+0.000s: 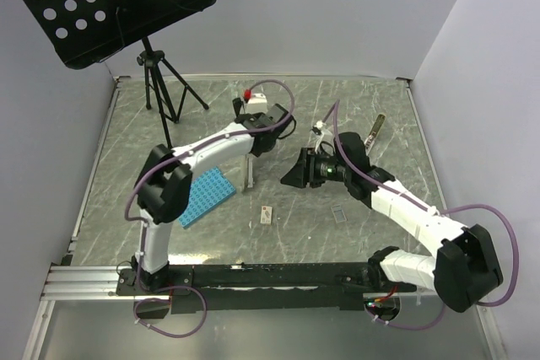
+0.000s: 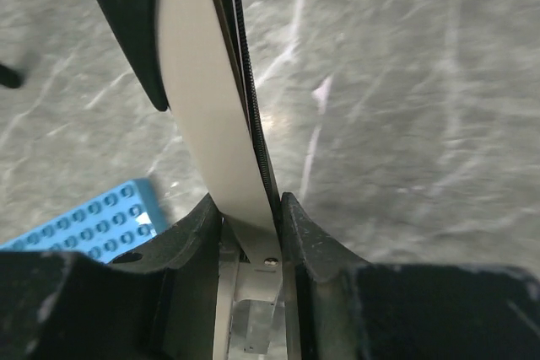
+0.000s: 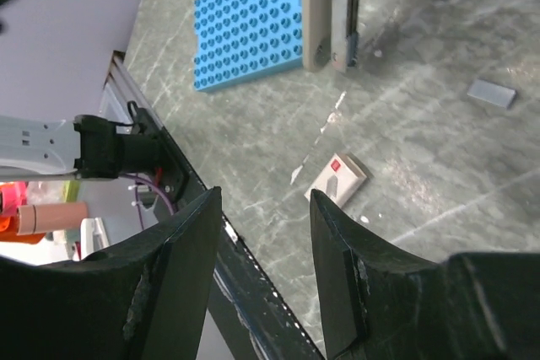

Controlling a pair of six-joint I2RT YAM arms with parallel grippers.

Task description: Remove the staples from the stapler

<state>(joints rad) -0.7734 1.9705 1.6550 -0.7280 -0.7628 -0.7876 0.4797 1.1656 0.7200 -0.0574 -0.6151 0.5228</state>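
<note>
The stapler [image 1: 249, 174], slim with a silvery-white top and black edge, hangs upright over the table, held at its upper end by my left gripper [image 1: 251, 156]. In the left wrist view the stapler [image 2: 211, 115] runs up from between the two black fingers, which are shut on it [image 2: 251, 208]. My right gripper [image 1: 294, 176] is open and empty, just right of the stapler and apart from it. In the right wrist view the open gripper [image 3: 266, 208] points mostly sideways over the table, and the stapler's lower end [image 3: 329, 10] shows at the top.
A blue studded plate [image 1: 205, 196] lies left of the stapler. A small white box with a red mark [image 1: 267, 214] and a small grey piece [image 1: 340, 212] lie on the table. A thin bar [image 1: 375, 130] lies at the back right. A tripod [image 1: 160, 90] stands at the back left.
</note>
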